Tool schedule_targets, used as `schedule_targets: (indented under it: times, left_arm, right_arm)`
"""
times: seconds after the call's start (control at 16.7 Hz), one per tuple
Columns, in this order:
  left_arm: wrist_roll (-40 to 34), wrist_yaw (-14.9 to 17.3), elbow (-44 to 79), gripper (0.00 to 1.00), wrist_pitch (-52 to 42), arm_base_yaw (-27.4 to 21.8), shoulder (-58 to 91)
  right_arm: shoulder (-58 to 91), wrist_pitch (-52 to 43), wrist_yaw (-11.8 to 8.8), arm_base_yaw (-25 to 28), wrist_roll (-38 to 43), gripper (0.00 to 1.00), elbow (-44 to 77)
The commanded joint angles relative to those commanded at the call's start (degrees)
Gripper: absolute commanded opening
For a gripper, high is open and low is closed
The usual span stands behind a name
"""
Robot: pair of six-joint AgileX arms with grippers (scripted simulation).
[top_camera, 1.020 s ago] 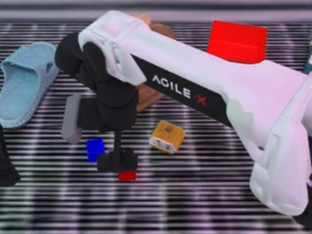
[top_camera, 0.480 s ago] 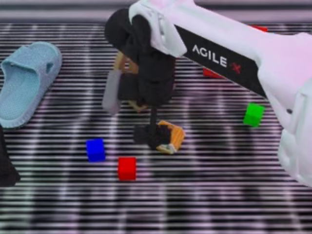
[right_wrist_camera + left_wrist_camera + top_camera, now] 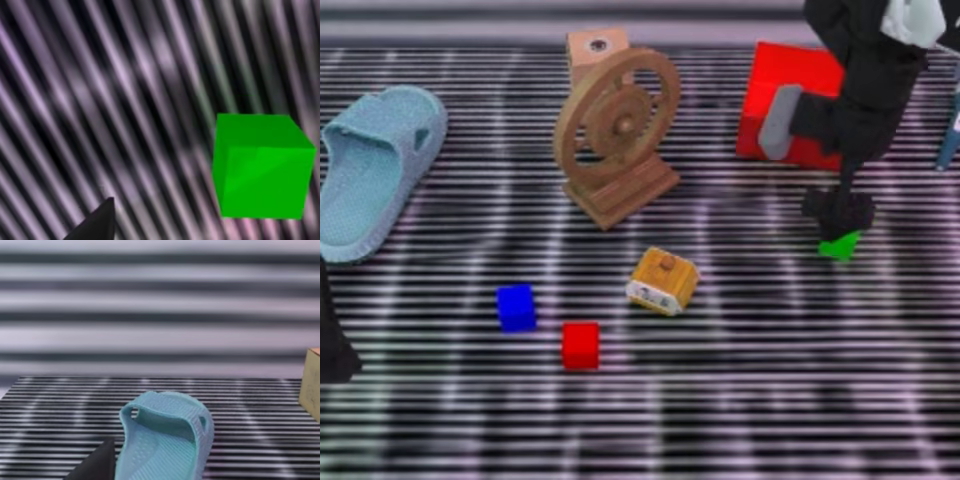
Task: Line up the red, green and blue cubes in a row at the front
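The green cube point(image 3: 841, 246) lies at the right of the table, partly covered by my right gripper point(image 3: 837, 214), which hangs open just above it. In the right wrist view the green cube point(image 3: 261, 167) sits on the striped cloth beside one dark fingertip point(image 3: 101, 220), with nothing between the fingers. The blue cube point(image 3: 516, 307) and the red cube point(image 3: 581, 345) rest close together at the front left. My left gripper point(image 3: 332, 355) stays parked at the left edge, holding nothing; its fingertip point(image 3: 98, 463) shows next to the slipper.
An orange-topped toy block point(image 3: 663, 281) sits mid-table. A wooden wheel on a stand point(image 3: 617, 125) rises behind it. A light blue slipper point(image 3: 375, 160) lies at far left, and a large red box point(image 3: 782, 96) stands at back right under my right arm.
My right arm let go of the red cube at the front left and swung right across the table. Its gripper now hangs over the green cube.
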Motion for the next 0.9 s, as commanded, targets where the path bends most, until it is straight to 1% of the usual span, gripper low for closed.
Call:
schedule_targets:
  times: [0.12,0.42,0.9]
  left_arm:
    - [0.0,0.0,0.0,1.0,0.0,0.0,0.0]
    - [0.0,0.0,0.0,1.0,0.0,0.0,0.0]
    - [0.0,0.0,0.0,1.0,0.0,0.0,0.0]
  right_arm:
    - [-0.83,0.84,0.08,-1.41,-0.71,1.0,-1.32]
    - [-0.34,1.64,0.06,-1.26,-0.6,1.0,-1.77]
    - [4.67,16.08,0.14,-1.33,-0.56,1.0,-11.01]
